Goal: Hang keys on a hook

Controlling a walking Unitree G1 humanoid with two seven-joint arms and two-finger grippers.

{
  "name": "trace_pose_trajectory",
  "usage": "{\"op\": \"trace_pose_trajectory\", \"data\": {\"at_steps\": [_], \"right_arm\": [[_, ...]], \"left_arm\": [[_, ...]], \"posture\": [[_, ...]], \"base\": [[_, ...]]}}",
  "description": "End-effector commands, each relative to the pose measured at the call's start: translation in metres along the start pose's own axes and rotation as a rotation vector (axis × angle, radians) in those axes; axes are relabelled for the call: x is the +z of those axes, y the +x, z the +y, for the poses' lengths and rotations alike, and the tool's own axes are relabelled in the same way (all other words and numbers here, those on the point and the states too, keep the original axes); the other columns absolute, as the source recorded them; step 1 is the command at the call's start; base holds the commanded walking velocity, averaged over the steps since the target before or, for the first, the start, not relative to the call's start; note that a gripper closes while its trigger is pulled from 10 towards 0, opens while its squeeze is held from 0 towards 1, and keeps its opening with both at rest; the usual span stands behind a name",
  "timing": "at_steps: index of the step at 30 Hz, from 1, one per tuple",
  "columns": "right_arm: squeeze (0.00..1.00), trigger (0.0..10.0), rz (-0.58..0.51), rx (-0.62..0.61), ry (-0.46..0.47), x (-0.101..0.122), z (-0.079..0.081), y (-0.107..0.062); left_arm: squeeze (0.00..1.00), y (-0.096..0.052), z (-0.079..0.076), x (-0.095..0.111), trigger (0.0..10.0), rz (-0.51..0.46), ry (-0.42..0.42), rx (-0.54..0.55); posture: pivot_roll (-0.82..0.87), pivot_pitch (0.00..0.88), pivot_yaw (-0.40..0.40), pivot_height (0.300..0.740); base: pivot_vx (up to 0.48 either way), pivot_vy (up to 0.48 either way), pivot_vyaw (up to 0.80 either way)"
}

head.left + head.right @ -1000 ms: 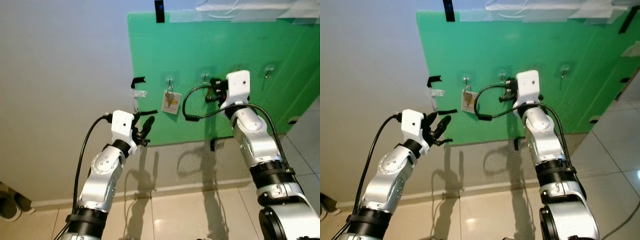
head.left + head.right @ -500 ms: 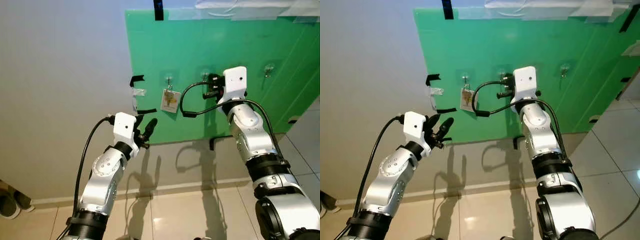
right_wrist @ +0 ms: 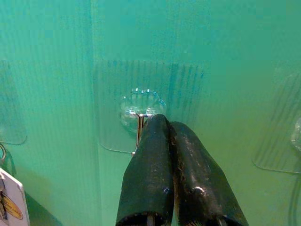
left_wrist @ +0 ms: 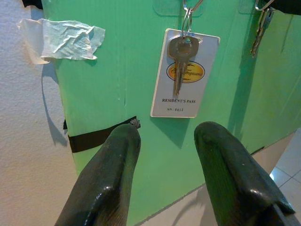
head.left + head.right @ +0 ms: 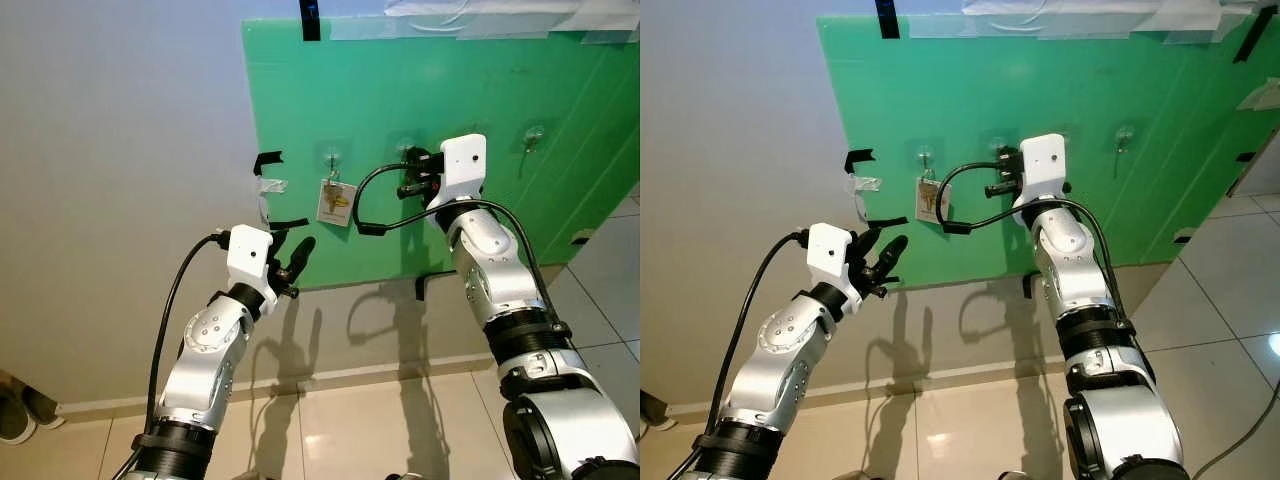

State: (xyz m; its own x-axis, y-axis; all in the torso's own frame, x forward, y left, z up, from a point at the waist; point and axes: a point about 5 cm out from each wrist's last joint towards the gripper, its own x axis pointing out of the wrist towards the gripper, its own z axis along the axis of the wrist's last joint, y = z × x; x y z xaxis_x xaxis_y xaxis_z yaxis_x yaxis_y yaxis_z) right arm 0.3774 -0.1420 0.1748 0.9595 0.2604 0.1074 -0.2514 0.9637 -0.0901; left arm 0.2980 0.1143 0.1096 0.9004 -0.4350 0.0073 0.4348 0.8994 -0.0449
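green board [image 5: 450,90] on wall, right gripper [image 3: 162,123] clenched at clear adhesive hook [image 3: 141,106], keys [image 4: 261,28] hanging straight down just beside it, long axis vertical, left gripper [image 4: 169,136] released, facing key with white pass tag [image 4: 184,73] hung just ahead on neighbouring hook, crumpled tape [image 4: 66,38] beside

A board [image 5: 450,90] leans against the wall [image 5: 110,150], above the tiled floor [image 5: 350,420]. A row of hooks runs across it: the leftmost hook [image 5: 332,157] carries a key with a pass card [image 5: 337,201]; the right gripper [image 3: 162,123] sits at the next hook [image 3: 139,113]; another hook [image 5: 534,134] lies further right. The left gripper [image 5: 293,262] hangs below and left of the card.
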Motion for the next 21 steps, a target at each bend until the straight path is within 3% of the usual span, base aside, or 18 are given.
{"op": "trace_pose_trajectory", "data": {"at_steps": [1, 12, 21], "right_arm": [[0.0, 10.0, -0.038, 0.015, 0.013, 0.009, 0.002, 0.001], [0.0, 10.0, -0.099, 0.063, 0.044, 0.023, 0.016, -0.003], [0.0, 10.0, -0.064, 0.132, 0.015, 0.018, 0.025, -0.012]], "left_arm": [[0.0, 0.0, 0.0, 0.004, 10.0, -0.013, 0.013, -0.011], [0.0, 0.0, 0.001, 0.004, 10.0, -0.006, 0.022, -0.025], [0.0, 0.0, -0.001, 0.003, 10.0, -0.002, 0.02, -0.036]], "posture": [[0.03, 0.0, 0.043, 0.74], [0.03, 0.0, 0.057, 0.74], [0.02, 0.0, 0.062, 0.74]], "base": [[0.0, 0.0, 0.0], [0.0, 0.0, 0.0], [0.0, 0.0, 0.0]]}}
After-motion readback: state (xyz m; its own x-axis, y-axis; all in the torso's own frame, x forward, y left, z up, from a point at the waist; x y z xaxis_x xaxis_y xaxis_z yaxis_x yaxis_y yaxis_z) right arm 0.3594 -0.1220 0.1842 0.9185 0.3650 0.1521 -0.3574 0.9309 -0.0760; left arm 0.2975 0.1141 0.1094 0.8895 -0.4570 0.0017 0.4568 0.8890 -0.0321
